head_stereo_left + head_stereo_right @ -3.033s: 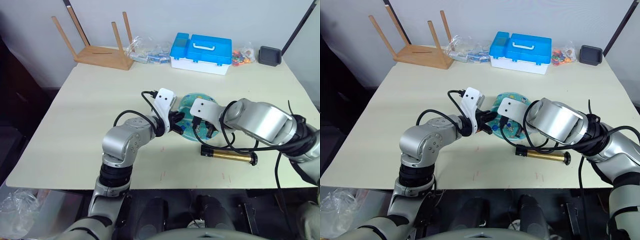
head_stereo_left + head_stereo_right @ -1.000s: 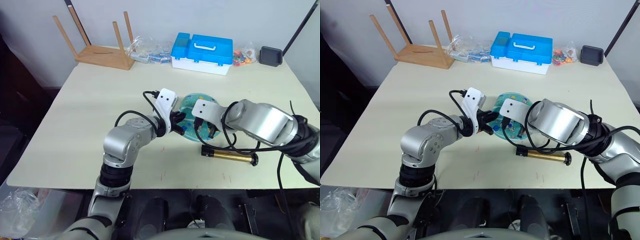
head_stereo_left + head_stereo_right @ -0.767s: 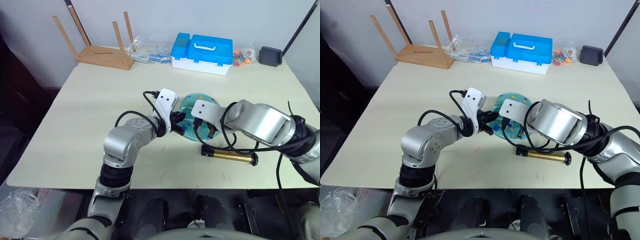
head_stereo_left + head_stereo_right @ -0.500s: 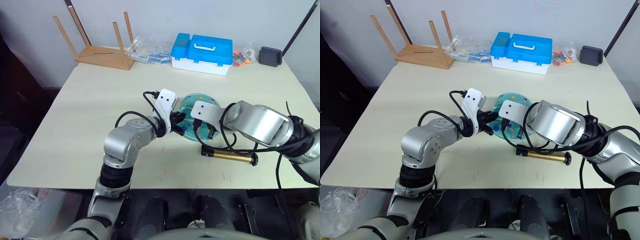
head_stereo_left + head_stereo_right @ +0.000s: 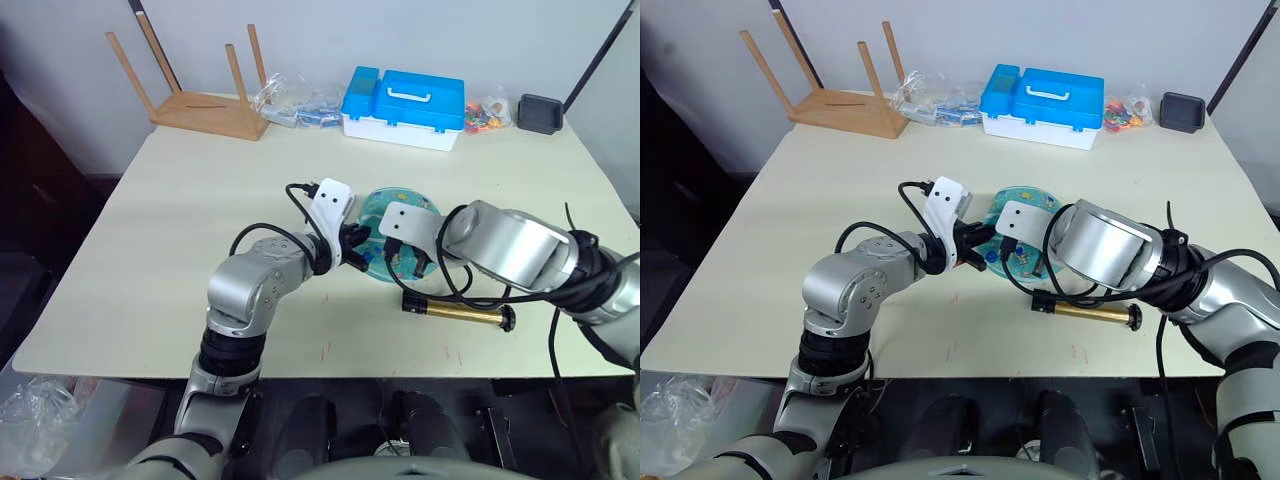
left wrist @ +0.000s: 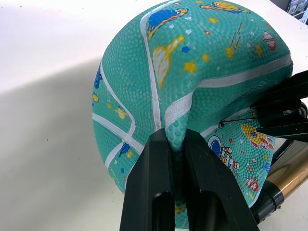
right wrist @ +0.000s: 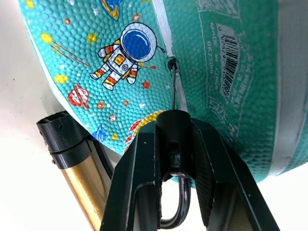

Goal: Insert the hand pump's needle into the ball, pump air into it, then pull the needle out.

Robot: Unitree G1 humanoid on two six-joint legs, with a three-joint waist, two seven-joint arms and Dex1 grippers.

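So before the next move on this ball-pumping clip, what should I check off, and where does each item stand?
1. Left gripper pinching a fold of the ball: ok.
2. Right gripper shut on the needle fitting: ok.
3. Needle tip at the valve hole: ok; depth inside: cannot tell.
4. Hand pump lying free on the table, not held: not ok for pumping.
5. Hose untangled: cannot tell.
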